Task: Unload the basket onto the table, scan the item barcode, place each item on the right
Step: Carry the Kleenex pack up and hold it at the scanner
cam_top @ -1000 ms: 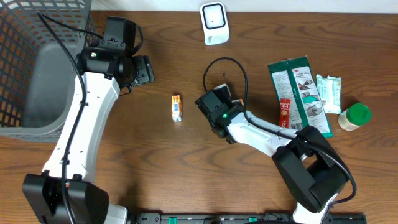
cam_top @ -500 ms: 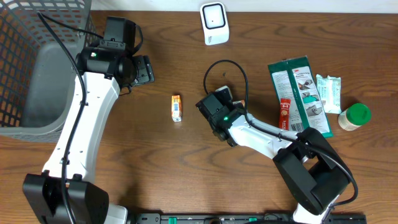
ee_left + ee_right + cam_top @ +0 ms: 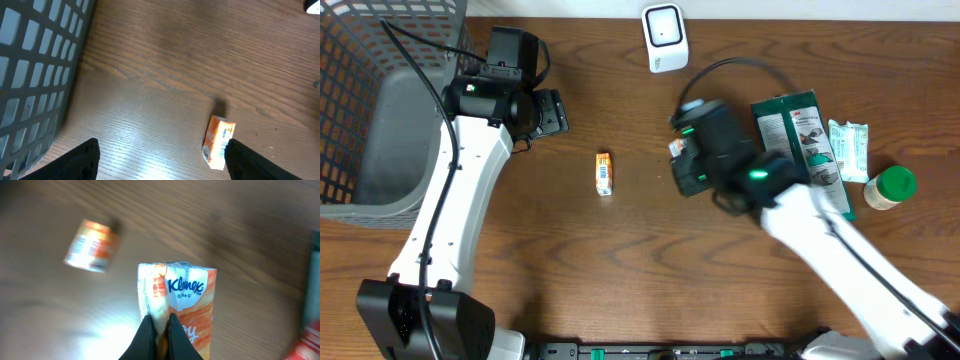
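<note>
Now, Kleenex pack (image 3: pixel 189 300) lengthwise out from right pincer (image 3: pixel 161 326), clamped on its edge; left pincer (image 3: pixel 165 160) agape.

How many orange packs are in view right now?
2. A small orange box lies on the table near its middle; a Kleenex pack is pinched in the shut right gripper. The right arm may hide others.

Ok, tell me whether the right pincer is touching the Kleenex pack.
Touching: the right wrist view shows the right pincer shut on the Kleenex pack's edge.
</note>
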Controlling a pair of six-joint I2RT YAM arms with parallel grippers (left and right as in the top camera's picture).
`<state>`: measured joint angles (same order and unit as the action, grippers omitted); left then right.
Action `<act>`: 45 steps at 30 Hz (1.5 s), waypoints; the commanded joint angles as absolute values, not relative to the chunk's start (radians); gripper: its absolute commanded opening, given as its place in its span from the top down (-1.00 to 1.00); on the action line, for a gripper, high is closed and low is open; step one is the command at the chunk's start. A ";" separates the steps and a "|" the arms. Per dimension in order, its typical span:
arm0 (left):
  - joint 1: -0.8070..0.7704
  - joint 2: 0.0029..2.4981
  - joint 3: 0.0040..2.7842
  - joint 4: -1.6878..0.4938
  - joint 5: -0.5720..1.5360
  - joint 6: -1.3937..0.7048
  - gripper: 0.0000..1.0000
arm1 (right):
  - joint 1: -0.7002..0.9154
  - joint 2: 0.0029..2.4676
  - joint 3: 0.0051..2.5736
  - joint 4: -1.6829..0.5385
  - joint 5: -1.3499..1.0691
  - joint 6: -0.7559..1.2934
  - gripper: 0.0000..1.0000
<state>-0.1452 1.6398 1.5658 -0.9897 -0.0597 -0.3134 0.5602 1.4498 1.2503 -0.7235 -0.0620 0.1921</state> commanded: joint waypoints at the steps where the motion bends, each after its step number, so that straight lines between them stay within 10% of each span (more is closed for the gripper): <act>1: -0.142 1.614 1.565 -0.994 -0.080 -0.308 -0.61 | 0.451 1.418 1.270 -0.727 -0.465 0.166 0.98; 20: -0.142 1.614 1.565 -0.994 -0.080 -0.308 -0.61 | 0.254 1.671 1.736 -0.587 -0.902 0.476 0.98; 45: -0.142 1.614 1.565 -0.994 -0.080 -0.308 -0.61 | 0.169 2.354 1.897 0.155 -0.805 0.849 0.98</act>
<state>-0.1452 1.6398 1.5658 -0.9901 -0.0597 -0.3134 0.1841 2.2971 1.8816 0.1135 -0.8417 0.8223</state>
